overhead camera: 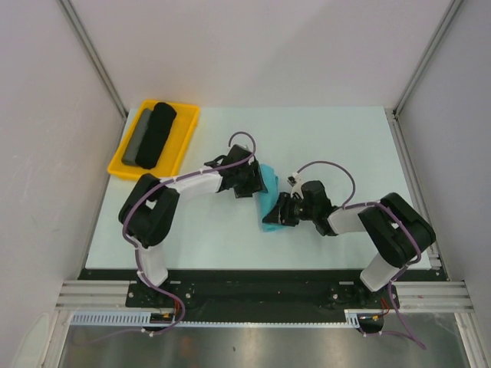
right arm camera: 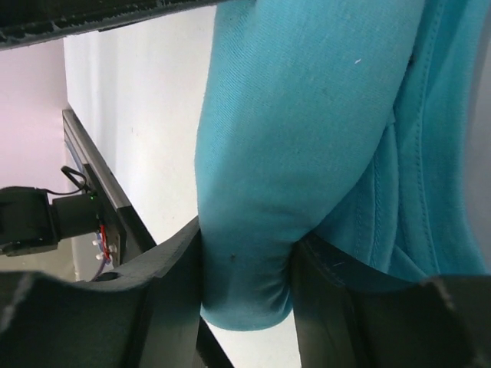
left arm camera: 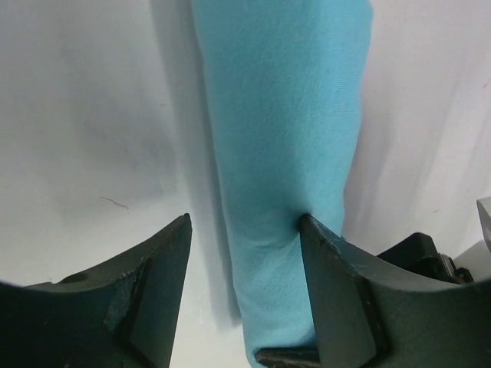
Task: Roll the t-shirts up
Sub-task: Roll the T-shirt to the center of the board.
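Teal-turquoise soft-fabric t-shirt (overhead camera: 271, 186): rolled, mid-frame, middle hidden.
Left hand (left arm camera: 245, 221): parted, one finger (left arm camera: 337, 284) touching.
Right hand (right arm camera: 247, 234): pinching roll.

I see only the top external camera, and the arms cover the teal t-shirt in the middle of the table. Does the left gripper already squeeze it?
Observer: No. In the left wrist view the left gripper straddles the rolled teal t-shirt. One finger touches the fabric, and the other stands apart with bare table between.
Operator: And the right gripper?
Observer: In its own wrist view the right gripper is closed on one end of the roll, and the fabric bulges above the pinch.
Operator: Is the roll tidy there?
Observer: Not fully. A stitched hem lies loose beside the pinched end.
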You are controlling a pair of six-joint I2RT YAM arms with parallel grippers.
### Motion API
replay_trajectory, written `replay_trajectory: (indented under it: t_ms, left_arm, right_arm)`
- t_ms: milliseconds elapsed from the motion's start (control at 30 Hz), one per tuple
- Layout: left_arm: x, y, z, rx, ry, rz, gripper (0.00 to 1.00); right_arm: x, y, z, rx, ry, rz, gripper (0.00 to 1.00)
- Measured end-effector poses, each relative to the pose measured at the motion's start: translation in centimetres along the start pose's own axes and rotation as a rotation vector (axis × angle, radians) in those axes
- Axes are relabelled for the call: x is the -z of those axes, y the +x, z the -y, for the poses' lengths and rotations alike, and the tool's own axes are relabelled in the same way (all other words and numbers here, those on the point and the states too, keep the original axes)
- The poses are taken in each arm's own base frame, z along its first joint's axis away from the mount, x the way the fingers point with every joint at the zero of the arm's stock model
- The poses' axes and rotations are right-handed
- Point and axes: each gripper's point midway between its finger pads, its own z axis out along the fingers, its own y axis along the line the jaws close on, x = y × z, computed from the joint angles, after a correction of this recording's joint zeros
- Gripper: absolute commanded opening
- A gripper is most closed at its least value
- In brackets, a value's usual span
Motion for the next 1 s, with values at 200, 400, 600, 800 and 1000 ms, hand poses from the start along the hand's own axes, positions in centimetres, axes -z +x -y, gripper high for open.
replay_trajectory:
  t_ms: [200,400,600,800,1000]
  left_arm:
    - [-0.8,-0.1,0.5,-0.045,-0.083,0.025,0.63]
    - [-1.2,0.1,0.4,-0.074,-0.135,0.025,0.64]
    - [-1.5,0.1,0.6,-0.08,-0.148,0.019,0.64]
    - [-1.9,0.0,1.0,-0.077,-0.15,0.01,0.64]
    - [-2.2,0.0,1.2,-0.073,-0.147,0.002,0.66]
  right_arm:
    - [0.9,-0.2,-0.2,-0.013,0.03,0.022,0.64]
    - [4.7,-2.7,-1.8,0.062,0.127,0.172,0.61]
    - [7.6,-4.5,-4.5,0.222,0.242,0.32,0.5]
    - [5.3,-3.7,-6.2,0.419,0.371,0.283,0.44]
    - [3.7,-2.4,-2.4,0.502,0.529,0.208,0.44]
